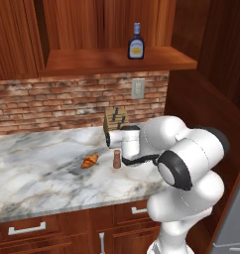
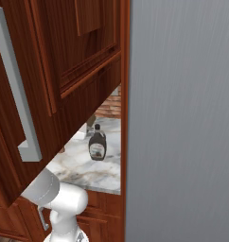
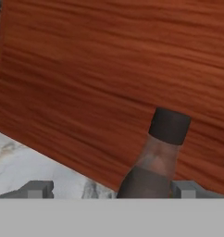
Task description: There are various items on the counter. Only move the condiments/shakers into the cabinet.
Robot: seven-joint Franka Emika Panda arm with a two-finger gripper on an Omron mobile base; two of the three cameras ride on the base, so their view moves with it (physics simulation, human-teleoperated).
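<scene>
Dark-blue bottle (image 1: 136,41) with yellow label, orange croissant (image 1: 90,160), brown shaker (image 1: 116,159), brown-veined white marble counter (image 1: 37,163).

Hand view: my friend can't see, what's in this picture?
A dark-brown bottle with a black cap stands between the open gripper fingertips. Behind it is a reddish wooden wall, with white marble counter at lower left.

Shelf: a bottle (image 1: 136,48) stands upright on the cabinet shelf board (image 1: 92,60), toward its right end.
Counter: the counter (image 1: 37,163) runs below the shelf, against the brick wall.
Knife block: the knife block (image 1: 115,119) sits at the back of the counter, by the wall.
Croissant: the croissant (image 1: 90,160) lies in front of the knife block, to its left.
Shaker: the shaker (image 1: 117,159) stands upright just right of the croissant.
Second bottle: another bottle (image 2: 97,143) stands upright on the counter; in the hand view it rises between the two fingertips (image 3: 40,189), a wooden panel behind it.
</scene>
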